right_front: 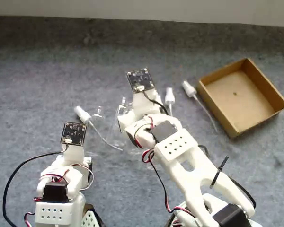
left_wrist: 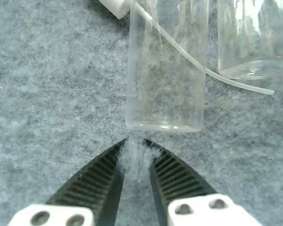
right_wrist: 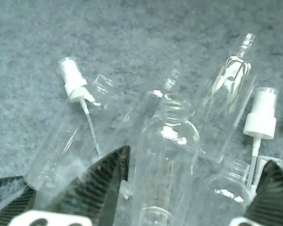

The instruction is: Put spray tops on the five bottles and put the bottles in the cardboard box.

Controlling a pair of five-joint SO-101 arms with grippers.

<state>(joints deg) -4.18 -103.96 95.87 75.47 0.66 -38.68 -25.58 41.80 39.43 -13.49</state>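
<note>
Left wrist view: bottle (left_wrist: 165,70) lies flat, base toward left gripper (left_wrist: 136,141)

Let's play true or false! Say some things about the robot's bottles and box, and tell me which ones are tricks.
1. The cardboard box has bottles in it. False: it is empty.
2. The right gripper is wide open. True.
3. A spray top lies on the carpet beside the box. True.
4. The left gripper is holding a bottle. False: it holds nothing; the bottle's base lies just ahead of it.
</note>
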